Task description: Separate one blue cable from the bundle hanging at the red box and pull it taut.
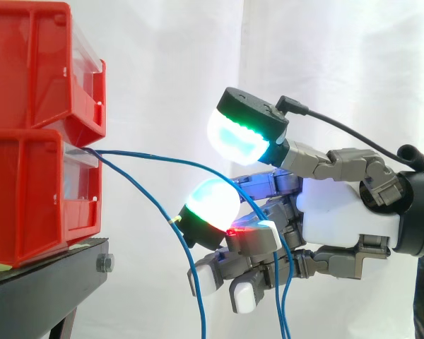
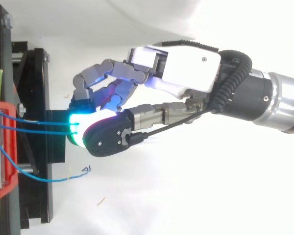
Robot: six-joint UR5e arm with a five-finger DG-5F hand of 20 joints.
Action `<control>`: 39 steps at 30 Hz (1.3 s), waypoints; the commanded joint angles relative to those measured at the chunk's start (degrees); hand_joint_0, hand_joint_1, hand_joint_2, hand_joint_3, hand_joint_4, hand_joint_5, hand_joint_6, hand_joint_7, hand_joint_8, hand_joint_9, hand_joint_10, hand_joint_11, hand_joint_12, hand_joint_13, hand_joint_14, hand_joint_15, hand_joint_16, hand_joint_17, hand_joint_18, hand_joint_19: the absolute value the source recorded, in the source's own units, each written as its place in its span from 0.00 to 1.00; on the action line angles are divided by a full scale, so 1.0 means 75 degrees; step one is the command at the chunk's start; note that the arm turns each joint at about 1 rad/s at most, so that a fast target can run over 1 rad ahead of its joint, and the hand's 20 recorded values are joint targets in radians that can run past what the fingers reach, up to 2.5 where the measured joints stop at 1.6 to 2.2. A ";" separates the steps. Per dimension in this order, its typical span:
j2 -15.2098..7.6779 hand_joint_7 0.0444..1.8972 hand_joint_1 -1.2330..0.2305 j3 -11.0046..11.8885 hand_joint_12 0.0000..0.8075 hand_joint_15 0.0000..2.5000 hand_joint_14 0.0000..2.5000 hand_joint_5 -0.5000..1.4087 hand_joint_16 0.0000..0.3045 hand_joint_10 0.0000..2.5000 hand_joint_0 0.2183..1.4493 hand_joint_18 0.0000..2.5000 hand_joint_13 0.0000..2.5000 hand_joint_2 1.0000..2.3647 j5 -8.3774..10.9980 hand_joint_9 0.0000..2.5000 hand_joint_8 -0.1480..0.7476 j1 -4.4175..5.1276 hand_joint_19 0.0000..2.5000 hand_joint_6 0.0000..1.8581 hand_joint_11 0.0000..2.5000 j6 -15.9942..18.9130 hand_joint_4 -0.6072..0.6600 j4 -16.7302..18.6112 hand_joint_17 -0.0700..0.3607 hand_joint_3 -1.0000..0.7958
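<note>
Seen from the side, thin blue cables (image 1: 138, 155) leave the gap between two stacked red plastic bins (image 1: 35, 134) on the black counter (image 1: 49, 282). One arcs over to the robot's hand (image 1: 339, 212) and drops across its front. Another sags down in front of the fingertips. From above, two blue strands (image 2: 39, 121) run nearly straight from the bins to the hand. A third loose strand (image 2: 24, 170) lies apart from it, its free end curling. Whether the hand actually grips a cable cannot be told.

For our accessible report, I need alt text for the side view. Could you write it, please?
A robot hand reaching in from the right curls its fingers round a slack blue cable that arcs from stacked red bins on a black stand. A second blue cable hangs beside it.
</note>
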 commanded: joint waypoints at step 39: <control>0.0000 0.65 0.27 0.0009 0.56 0.25 0.01 0.17 0.19 0.01 0.22 0.30 0.25 0.00 0.0058 0.36 0.59 0.0047 0.28 0.46 0.48 -0.0045 0.64 -0.0094 0.47 0.28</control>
